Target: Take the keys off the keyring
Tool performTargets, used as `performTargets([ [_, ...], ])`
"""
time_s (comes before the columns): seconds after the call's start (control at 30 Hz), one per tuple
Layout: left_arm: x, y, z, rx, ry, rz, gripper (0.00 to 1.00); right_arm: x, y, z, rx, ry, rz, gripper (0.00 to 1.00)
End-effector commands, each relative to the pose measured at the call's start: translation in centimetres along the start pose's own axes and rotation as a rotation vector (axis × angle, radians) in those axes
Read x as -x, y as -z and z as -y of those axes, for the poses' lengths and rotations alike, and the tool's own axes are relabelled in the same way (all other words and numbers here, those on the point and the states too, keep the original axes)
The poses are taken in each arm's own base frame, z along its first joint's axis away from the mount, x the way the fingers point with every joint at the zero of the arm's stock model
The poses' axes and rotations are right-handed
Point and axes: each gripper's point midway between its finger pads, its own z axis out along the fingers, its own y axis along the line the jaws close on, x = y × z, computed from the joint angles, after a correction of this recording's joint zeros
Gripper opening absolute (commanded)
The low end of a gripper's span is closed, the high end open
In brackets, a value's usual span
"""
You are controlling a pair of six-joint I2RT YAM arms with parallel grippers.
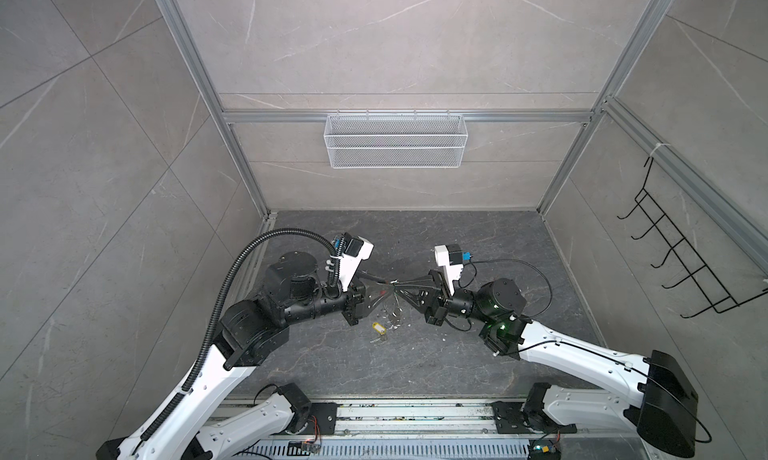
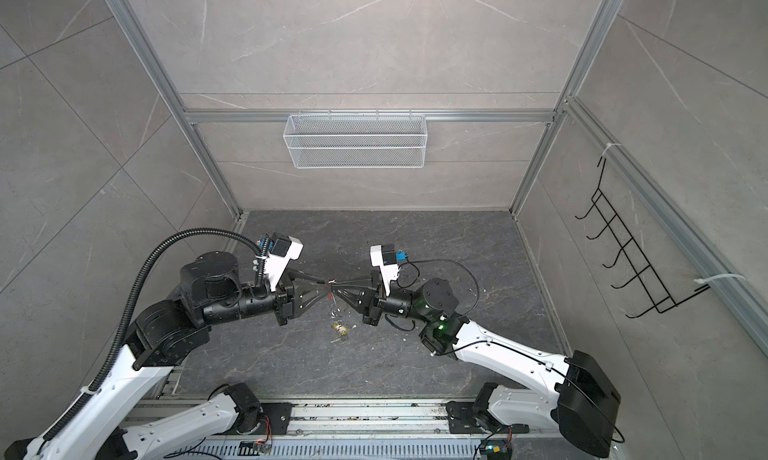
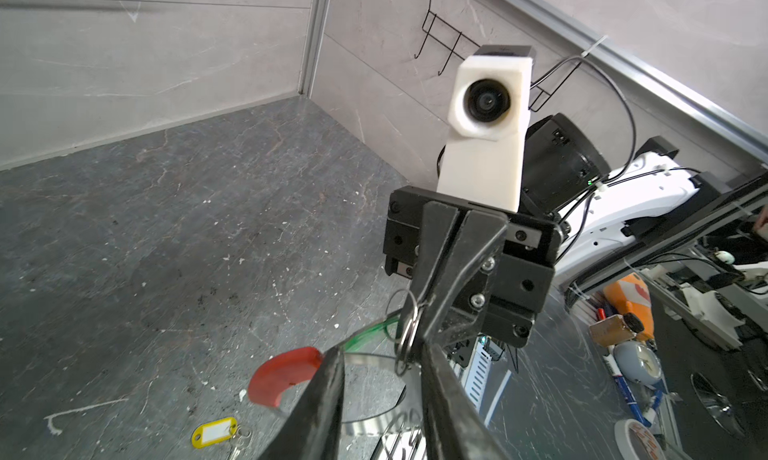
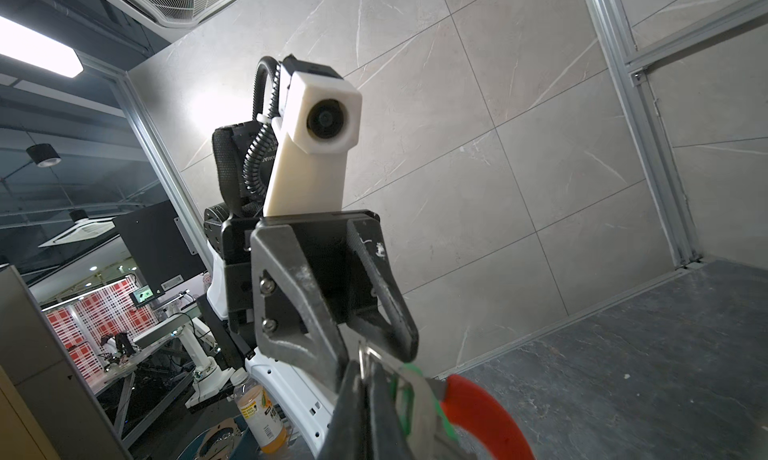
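Both grippers meet tip to tip above the middle of the dark floor. My right gripper (image 4: 365, 368) (image 1: 397, 288) is shut on the small split ring of the green-tagged key. My left gripper (image 3: 380, 354) (image 1: 389, 287) has its jaws apart, and the keyring's band crosses the gap. One of the keys hangs from the keyring by a small split ring (image 3: 409, 333), with its green tag (image 3: 368, 335) (image 4: 409, 389) partly hidden behind the fingers. Another key with a yellow tag (image 1: 377, 327) (image 2: 340, 328) (image 3: 214, 431) lies loose on the floor below.
A white mesh basket (image 1: 395, 140) hangs on the back wall. On the right wall is a black wire hook rack (image 1: 685, 246). White crumbs (image 1: 444, 336) speckle the floor. The arms' base rail (image 1: 415, 412) runs along the front edge.
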Motion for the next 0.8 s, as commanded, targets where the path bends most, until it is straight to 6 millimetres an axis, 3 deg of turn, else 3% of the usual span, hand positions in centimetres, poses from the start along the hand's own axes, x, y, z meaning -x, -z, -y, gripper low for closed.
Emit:
performTargets([
  [0.0,1.57,0.28,1.59,-0.083,-0.022,0.061,0.28,1.21,0.06,-1.01,0.019,0.033,0.023,0.00],
  [0.17,1.39,0.01,1.84,-0.106,-0.017,0.043,0.16,1.18,0.15,-0.79,0.007,0.033,0.026,0.00],
  [0.6,1.15,-0.35,1.69,-0.105,0.007,0.020,0.17,1.72,0.44,-0.77,-0.010,0.046,0.044,0.00],
  [0.77,1.34,-0.33,1.39,-0.086,0.005,0.028,0.00,1.56,0.43,-0.73,-0.007,0.036,0.043,0.00],
])
